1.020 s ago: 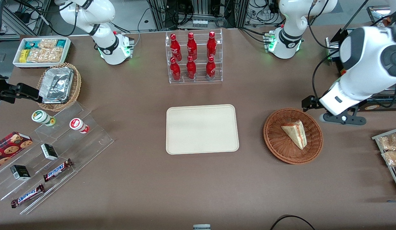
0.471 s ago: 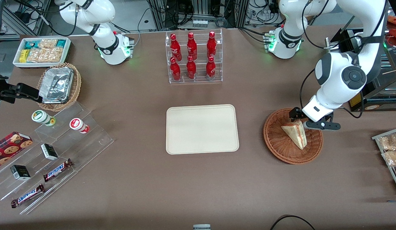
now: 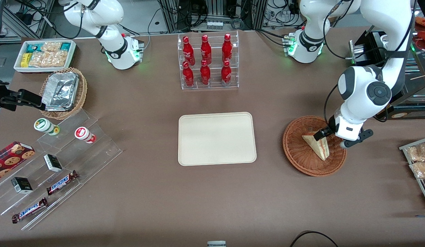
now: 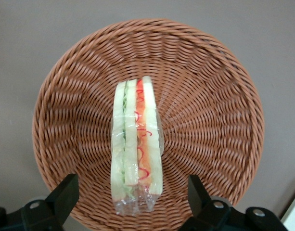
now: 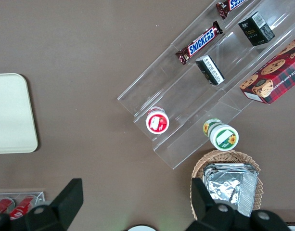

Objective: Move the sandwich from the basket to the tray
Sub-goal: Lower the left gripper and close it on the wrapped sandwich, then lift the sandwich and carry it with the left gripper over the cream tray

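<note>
- Sandwich (image 4: 136, 147) lying in basket (image 4: 219, 91), not yet lifted.
- Gripper (image 4: 133, 202) hovering above sandwich, fingers (image 4: 65, 195) spread wide, holding nothing.
- Tray (image 3: 217, 139) sitting bare; grasp, carry, placement pending.

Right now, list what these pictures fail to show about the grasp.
- Front view: the end effector covers part of the sandwich's wide end.
- Left wrist view: the picture's edge cuts off the fingers' bases.
- The basket's floor under the sandwich is hidden.
</note>
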Robot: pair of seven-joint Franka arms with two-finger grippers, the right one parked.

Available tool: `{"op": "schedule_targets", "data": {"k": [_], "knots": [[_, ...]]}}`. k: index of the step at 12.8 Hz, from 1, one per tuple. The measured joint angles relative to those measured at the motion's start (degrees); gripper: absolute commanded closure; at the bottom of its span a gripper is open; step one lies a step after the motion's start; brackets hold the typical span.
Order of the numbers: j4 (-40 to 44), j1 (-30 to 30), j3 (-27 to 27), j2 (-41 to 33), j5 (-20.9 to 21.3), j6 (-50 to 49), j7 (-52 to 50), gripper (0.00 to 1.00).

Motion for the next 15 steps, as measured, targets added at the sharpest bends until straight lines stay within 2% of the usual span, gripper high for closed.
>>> {"op": "schedule_targets", "data": {"k": [2,8,9,10,11,15], "knots": [[0.0,-0.06,-0.21,0.65,0.0,0.58,-5.09,0.0],[-0.02,-0.09,-0.28,4.05,0.0,0.86,-6.09,0.0],[-0.02,-0.09,-0.28,4.88,0.0,1.04,-6.15,0.05],[-0.02,-0.09,-0.28,5.5,0.0,1.47,-6.18,0.55],[-0.01,-0.09,-0.28,5.95,0.0,1.9,-6.19,1.0],[0.23,-0.07,-0.27,6.17,0.0,2.01,-6.23,1.0]]}}
